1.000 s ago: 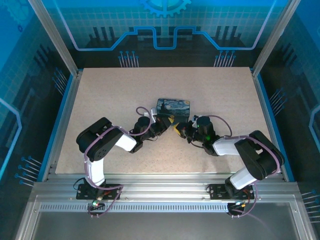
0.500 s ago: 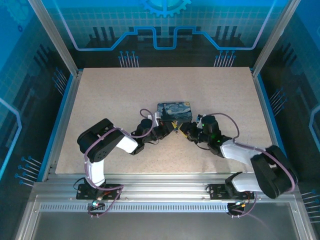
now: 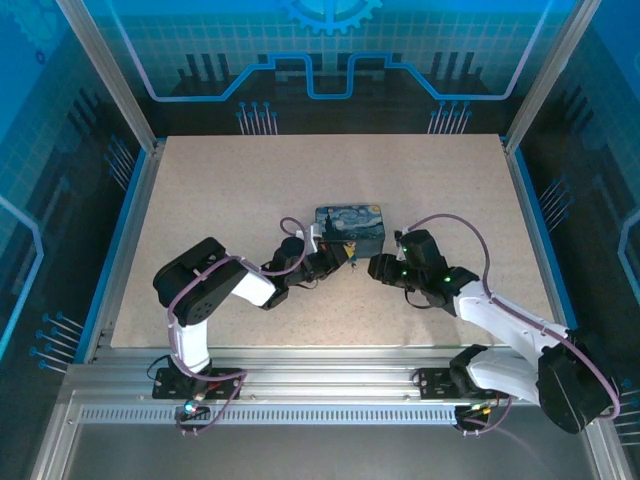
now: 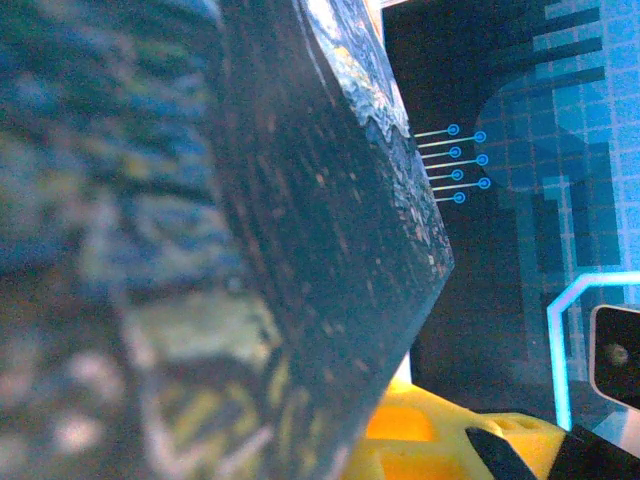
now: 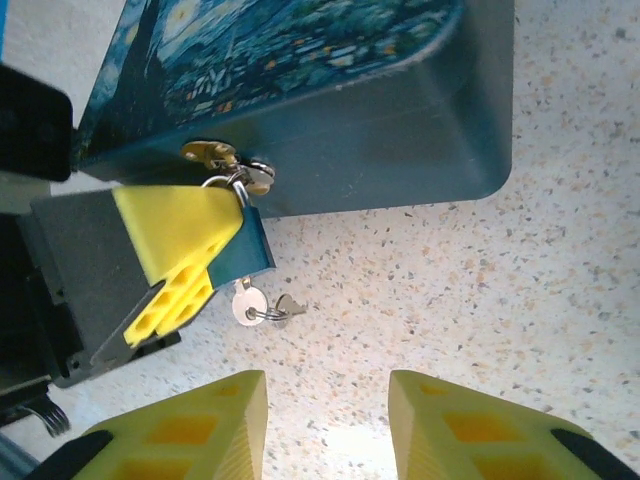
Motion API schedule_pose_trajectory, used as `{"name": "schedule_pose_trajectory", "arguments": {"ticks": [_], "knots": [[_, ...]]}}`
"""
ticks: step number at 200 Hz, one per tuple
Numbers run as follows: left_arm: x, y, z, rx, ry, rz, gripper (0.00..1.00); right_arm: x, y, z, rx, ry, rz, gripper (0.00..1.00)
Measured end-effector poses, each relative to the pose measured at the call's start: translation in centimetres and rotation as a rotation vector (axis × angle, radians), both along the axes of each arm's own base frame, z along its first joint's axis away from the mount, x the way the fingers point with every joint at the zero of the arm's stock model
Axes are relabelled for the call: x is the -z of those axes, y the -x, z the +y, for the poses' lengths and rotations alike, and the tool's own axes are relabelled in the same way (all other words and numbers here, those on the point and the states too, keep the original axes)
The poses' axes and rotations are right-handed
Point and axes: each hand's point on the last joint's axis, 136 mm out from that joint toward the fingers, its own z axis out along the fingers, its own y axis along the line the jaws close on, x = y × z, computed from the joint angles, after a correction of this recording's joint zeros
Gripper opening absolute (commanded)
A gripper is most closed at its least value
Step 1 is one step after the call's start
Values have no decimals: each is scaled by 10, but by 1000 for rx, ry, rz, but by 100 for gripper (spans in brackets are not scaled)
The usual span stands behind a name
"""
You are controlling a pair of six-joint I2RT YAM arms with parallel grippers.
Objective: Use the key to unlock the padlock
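Right claw (image 5: 325, 425) open, empty, facing key (image 5: 250, 302) near tin (image 5: 400, 130). Left claw (image 3: 338, 260) closed on padlock (image 5: 213, 154) at tin front. Cannot tell whether padlock is unlocked; likely still to do.

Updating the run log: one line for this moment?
left gripper: shut on padlock | padlock: teal-blue, at side of blue tin | keys: beside left gripper, ungripped | right gripper: open, empty

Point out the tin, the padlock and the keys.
tin (image 5: 380, 140), right wrist view, its dark front wall.
padlock (image 5: 208, 152), right wrist view, teal-blue bit at the tin's edge.
keys (image 5: 247, 303), right wrist view, the round silver head.
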Motion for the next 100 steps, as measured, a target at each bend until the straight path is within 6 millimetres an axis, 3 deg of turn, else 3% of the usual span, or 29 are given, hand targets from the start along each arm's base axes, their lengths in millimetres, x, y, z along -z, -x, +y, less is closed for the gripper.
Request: {"name": "schedule_pose_trajectory", "arguments": {"ticks": [100], "knots": [[-1, 2, 0, 7, -5, 9, 0, 17, -3, 41, -252, 263, -18, 40]]}}
